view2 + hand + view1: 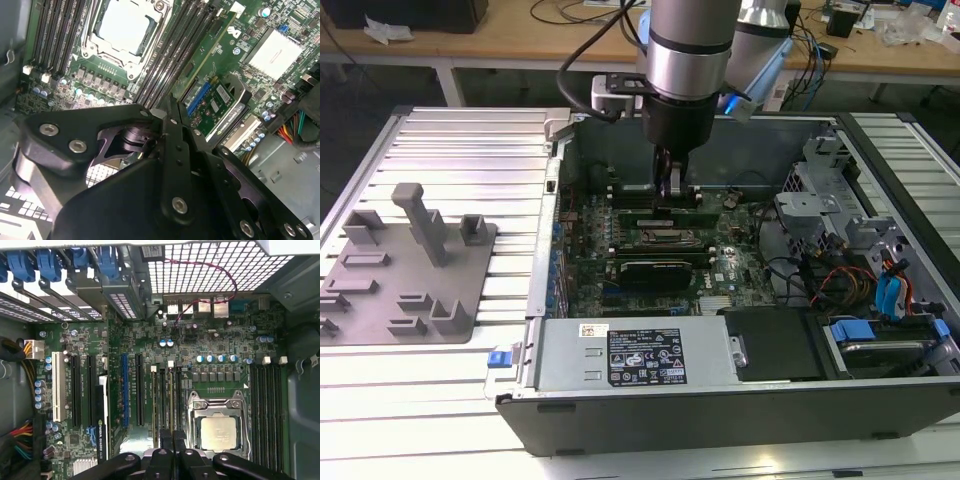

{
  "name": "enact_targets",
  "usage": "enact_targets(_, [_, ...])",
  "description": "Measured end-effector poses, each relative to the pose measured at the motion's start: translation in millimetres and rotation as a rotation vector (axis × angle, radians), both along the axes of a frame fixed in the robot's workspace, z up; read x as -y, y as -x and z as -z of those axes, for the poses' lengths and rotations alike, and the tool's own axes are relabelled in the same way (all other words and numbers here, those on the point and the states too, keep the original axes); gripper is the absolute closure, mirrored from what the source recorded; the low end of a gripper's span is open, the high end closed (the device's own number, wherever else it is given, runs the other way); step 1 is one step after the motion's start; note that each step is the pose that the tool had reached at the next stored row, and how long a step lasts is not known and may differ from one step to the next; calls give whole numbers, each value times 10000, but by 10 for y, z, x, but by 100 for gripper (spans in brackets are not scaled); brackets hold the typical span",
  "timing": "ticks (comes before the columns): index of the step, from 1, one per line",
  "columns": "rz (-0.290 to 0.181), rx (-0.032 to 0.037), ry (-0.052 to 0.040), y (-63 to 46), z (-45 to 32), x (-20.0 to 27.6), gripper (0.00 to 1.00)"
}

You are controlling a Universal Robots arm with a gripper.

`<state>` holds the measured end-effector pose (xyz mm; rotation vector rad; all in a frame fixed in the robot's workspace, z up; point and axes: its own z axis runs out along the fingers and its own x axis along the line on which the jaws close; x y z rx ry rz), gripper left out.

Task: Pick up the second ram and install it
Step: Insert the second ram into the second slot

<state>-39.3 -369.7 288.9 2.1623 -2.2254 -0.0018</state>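
The arm (688, 60) reaches down into the open computer case (720, 412), which lies flat on the ribbed metal counter (450, 140). The jaws are drawn together, with hardly a gap between the two black fingers (165, 440) in both wrist views.

Right under the jaws is the second ram (635, 213). It is a thin green stick held on edge by the jaws in the air above the board, not yet in a slot. In the second wrist view its pale green edge (205, 56) runs up to the fingertips and stops there. In the first wrist view it (170, 400) leads away from the jaws between two darker slots. The jaws appear to be closed on its top edge, but the fingers hide the point of contact.

Just beside the jaws, on the side toward the case's far wall, sits the square silver processor (218, 434) in its metal frame. A further bank of slots (267, 405) lies beyond it. Well away from the jaws, outside the case, a grey tray (410, 270) with moulded blocks rests on the counter.
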Motion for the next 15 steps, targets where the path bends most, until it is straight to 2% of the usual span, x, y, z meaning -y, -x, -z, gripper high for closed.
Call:
enact_targets(11, [-26, 0, -1, 16, 110, 3, 91])
enact_targets(15, [-358, 3, -1, 18, 168, 2, 91])
